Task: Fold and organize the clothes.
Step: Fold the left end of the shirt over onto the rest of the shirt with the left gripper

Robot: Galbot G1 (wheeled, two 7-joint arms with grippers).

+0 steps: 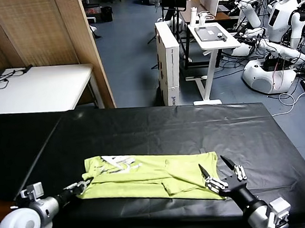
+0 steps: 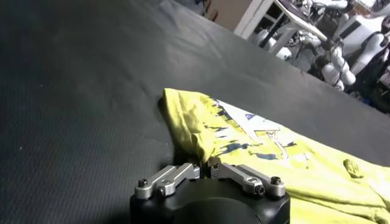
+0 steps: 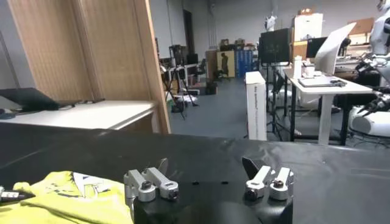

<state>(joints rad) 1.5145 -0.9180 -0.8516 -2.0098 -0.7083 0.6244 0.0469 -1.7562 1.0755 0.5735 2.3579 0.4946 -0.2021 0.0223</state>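
Step in hand: a corner grip is being taken on the T-shirt (image 1: 152, 178) so that a fold can be made; judged from its flattened, partly doubled lie, folding is under way but not finished.
T-shirt: the lime yellow-green garment is spread lengthwise on the black table (image 1: 159, 126), near the robot's edge, with a white and dark print facing up toward the robot's left end.
Left gripper (image 1: 83, 187): it is set at the shirt's left end; in the left wrist view its fingers are drawn together on a bunched edge of the fabric, so the cloth is judged to be pinched.
Right gripper (image 1: 219, 175): it is held at the shirt's right end with its fingers spread wide and nothing between them; the tips do not touch the cloth.
Next move: the shirt is to be dragged leftward across the table by the left gripper alone; the right gripper is to stay open and clear of the cloth.
Writing: a print is seen on the shirt, but no words can be read; no brand is legible. A white cardboard box (image 1: 168, 60) beyond the table carries marks too small to read.
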